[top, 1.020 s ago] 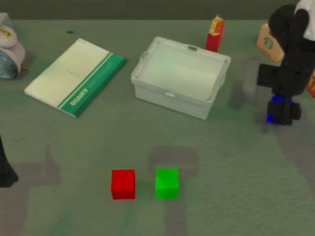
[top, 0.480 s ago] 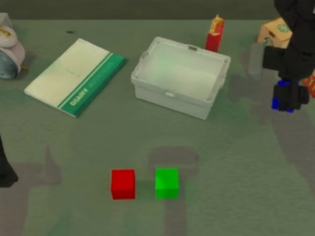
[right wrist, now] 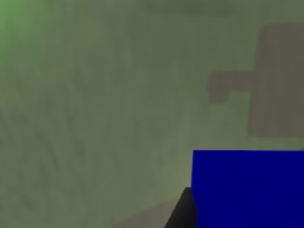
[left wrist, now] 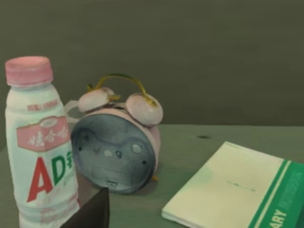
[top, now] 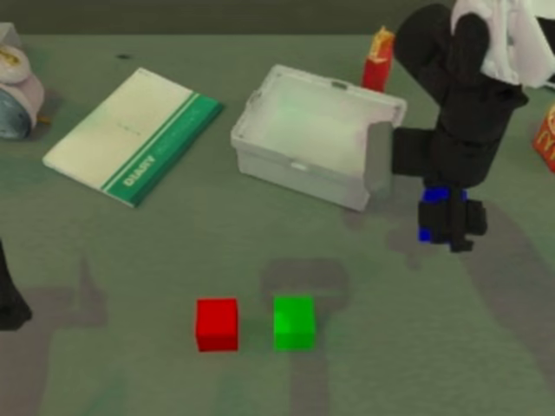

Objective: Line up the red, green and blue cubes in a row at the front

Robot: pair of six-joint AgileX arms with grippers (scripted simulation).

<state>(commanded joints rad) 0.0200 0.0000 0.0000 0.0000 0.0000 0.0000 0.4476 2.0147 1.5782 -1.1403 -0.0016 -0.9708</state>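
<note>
The red cube (top: 217, 324) and the green cube (top: 294, 322) sit side by side near the table's front, a small gap between them. My right gripper (top: 449, 222) hangs to the right of the white bin, farther back than the green cube and to its right, shut on the blue cube (top: 436, 195). That cube fills a corner of the right wrist view (right wrist: 249, 187), with one dark finger (right wrist: 183, 213) beside it and bare table beyond. My left arm (top: 9, 303) stays parked at the table's left edge.
A white open bin (top: 260, 147) stands at the back centre, a green-edged diary notebook (top: 130, 134) to its left. An alarm clock (left wrist: 116, 152) and a pink-capped bottle (left wrist: 40, 152) are at the far left. A red carton (top: 378, 59) stands behind the bin.
My right arm has carried the blue cube left and toward the front, from the right edge to beside the bin. The red and green cubes have not moved.
</note>
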